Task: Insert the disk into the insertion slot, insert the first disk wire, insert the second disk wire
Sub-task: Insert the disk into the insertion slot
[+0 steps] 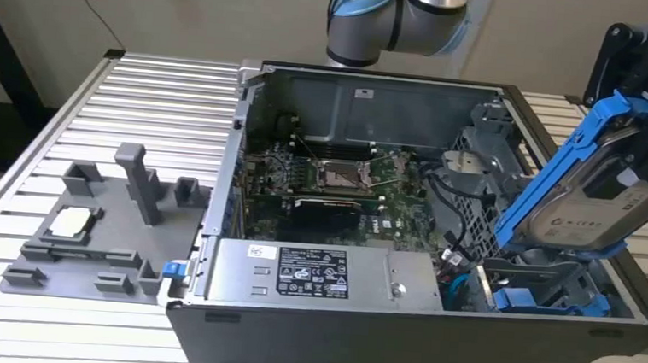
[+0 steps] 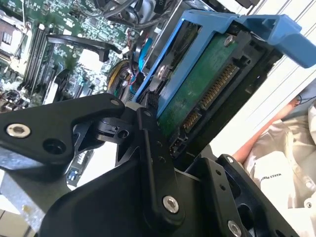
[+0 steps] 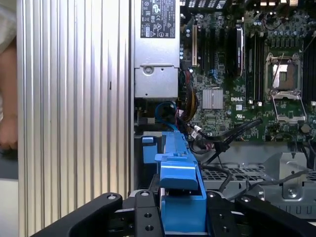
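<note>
Covering the slatted bench [image 1: 136, 91] from its middle to the edge on the exterior view's right, the open PC case [image 1: 404, 345] lay on its side, board facing up. The robot arm [image 1: 399, 20] rose behind the case's far wall. A grey fixture block [image 1: 128, 211] sat near the bench edge on the exterior view's left, right beside the case. Inside the case, the power supply [image 1: 317, 275] ran along the near wall, with the motherboard [image 1: 336, 178] beyond it.

The disk [image 1: 579, 199] hung steeply tilted over the case's near corner on the exterior view's right. The gripper [image 3: 182, 212] had its jaws pinching the blue carrier from both sides, as seen in the first wrist view. The disk's lower end was just above the insertion slot [image 1: 546, 274], not seated. Couldn't tell whether it touched the cage. Another blue-ended carrier [image 1: 527, 300] sat in the bay below.
</note>
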You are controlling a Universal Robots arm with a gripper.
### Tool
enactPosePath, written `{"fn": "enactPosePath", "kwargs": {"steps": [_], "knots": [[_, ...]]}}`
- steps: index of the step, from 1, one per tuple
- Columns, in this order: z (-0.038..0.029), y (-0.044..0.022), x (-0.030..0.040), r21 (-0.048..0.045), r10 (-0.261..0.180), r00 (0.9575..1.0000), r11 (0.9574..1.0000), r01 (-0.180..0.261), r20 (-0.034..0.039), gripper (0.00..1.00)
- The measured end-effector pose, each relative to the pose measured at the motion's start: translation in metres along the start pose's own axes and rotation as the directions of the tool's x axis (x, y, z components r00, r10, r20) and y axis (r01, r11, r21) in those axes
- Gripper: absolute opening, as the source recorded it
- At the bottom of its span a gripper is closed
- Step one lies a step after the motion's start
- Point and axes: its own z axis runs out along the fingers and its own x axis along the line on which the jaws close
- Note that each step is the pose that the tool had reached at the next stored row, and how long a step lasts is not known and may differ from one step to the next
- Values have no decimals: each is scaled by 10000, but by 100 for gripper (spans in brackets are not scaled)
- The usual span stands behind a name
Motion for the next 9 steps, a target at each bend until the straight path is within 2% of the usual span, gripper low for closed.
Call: {"fn": "enactPosePath", "kwargs": {"steps": [9], "knots": [[104,-4,0,-1,0,10000,10000,0,-1,33]]}}
